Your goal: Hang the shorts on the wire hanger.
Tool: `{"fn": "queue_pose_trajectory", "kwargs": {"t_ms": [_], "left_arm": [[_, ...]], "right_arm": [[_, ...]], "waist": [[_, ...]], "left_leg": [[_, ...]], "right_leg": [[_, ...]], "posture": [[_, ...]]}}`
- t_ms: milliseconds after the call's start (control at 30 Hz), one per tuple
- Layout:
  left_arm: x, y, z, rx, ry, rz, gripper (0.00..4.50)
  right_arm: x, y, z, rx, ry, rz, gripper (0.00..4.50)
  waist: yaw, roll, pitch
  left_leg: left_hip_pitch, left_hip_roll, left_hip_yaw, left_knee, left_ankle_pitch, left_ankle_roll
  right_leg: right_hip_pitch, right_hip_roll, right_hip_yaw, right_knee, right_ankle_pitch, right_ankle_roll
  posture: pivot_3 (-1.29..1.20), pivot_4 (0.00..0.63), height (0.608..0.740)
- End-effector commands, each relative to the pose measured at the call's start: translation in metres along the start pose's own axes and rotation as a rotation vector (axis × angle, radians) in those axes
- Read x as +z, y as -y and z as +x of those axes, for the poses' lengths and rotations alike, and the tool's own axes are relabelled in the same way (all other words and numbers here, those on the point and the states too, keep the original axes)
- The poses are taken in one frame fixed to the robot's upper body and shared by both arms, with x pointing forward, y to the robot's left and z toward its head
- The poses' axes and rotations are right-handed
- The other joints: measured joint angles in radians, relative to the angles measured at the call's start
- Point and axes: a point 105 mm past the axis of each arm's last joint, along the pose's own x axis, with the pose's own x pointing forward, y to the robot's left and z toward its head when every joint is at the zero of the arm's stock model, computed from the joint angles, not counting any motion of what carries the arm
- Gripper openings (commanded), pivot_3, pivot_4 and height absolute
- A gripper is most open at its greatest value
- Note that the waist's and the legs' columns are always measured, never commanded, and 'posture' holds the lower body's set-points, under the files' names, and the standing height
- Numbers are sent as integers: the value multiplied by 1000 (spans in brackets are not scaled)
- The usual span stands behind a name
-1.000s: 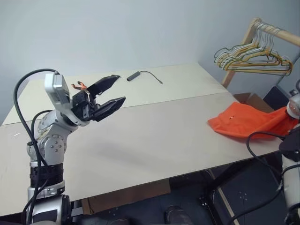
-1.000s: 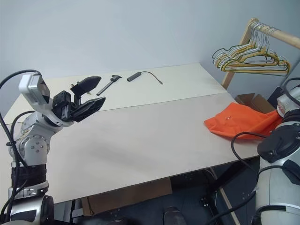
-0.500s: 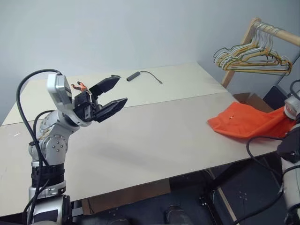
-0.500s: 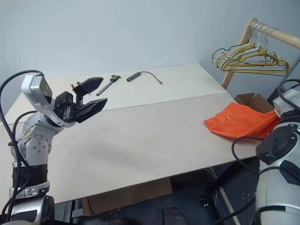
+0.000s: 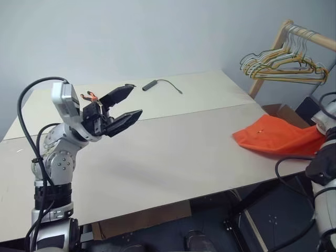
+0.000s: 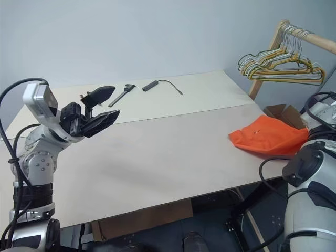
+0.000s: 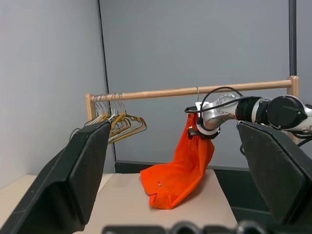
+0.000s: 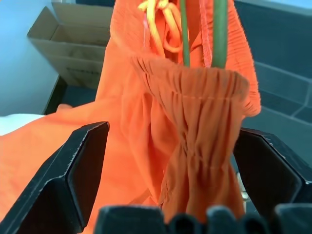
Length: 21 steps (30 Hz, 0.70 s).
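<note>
Right gripper (image 8: 168,219) spread wide, fingers either side of the gathered waistband of the shorts (image 7: 180,170) — not clamped. Shorts draped from the wire hanger (image 7: 197,92) right of frame centre, lower end on the table (image 5: 173,152). Left gripper (image 5: 123,105) open, idle. Hanging apparently done — withdrawal left.

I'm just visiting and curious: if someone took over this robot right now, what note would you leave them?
Left gripper: open, empty, held above the table.
Right gripper: open, fingers either side of the shorts' waistband, not clamping it.
The shorts: waistband up by the wooden rail, apparently draped over the wire hanger; the lower part lies on the table's end.
Done: shorts look hung.
Left: check they sit securely, then draw the right arm away.
</note>
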Motion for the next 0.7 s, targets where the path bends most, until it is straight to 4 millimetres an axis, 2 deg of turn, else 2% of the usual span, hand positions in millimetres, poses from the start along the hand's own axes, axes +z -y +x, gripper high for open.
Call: {"fn": "queue_pose_trajectory", "kwargs": {"t_ms": [33, 133, 200, 300, 400, 467, 533, 633, 700], "left_arm": [[15, 3, 1, -6, 26, 62, 4500], [14, 3, 0, 9, 19, 67, 4500], [13, 2, -1, 24, 14, 73, 4500], [13, 1, -1, 31, 9, 72, 4500], [11, -5, -4, 80, -10, 82, 4500], [9, -10, -7, 131, -29, 93, 4500], [5, -23, -13, 237, -72, 129, 4500], [-1, -31, -24, 327, -141, 172, 4500], [-2, -30, -33, 373, -173, 197, 4500]], "right_arm": [[40, 3, -14, -40, 208, -13, 4483], [70, 1, -33, -129, 483, -195, 4483], [89, -7, -53, -131, 677, -244, 4483], [101, -18, -72, -95, 821, -250, 4483], [109, -36, -99, -69, 1023, -332, 4483], [108, -47, -112, -43, 1114, -379, 4483], [102, -67, -131, 33, 1217, -452, 4483], [85, -94, -153, 185, 1312, -534, 4483], [63, -116, -169, 357, 1352, -603, 4483]], "waist": [[6, 0, 0], [16, 0, 0], [21, 0, 0], [23, 0, 0], [26, 0, 0], [26, 0, 0], [27, 0, 0], [26, 0, 0], [28, 0, 0]], "left_leg": [[0, 0, 0, 0, 0, 0], [0, 0, 1, 0, 0, 0], [0, 0, 1, 0, 0, 0], [1, 0, 1, 0, 0, 0], [1, 0, 1, 0, 0, 0], [1, 0, 1, 0, 0, 0], [1, 0, 1, 0, 0, 0], [3, 0, 1, 0, 0, 0], [3, 0, 1, -1, 0, 0]], "right_leg": [[0, 0, 0, 0, 0, 0], [-1, 0, 1, 0, 0, 0], [-2, 0, 1, 1, 0, 0], [-2, 0, 1, 1, 0, 0], [-1, 0, 1, 1, 0, 0], [-1, 0, 2, 1, 0, 0], [-1, 0, 2, 2, 0, 0], [-1, 0, 2, 2, 0, 0], [-1, 0, 2, 3, 0, 0]], "posture": [[26, 0, 740], [26, 0, 740], [40, 0, 740], [40, 0, 740], [49, 0, 740], [57, 0, 740], [64, 0, 740], [73, 0, 740], [83, 0, 740]]}}
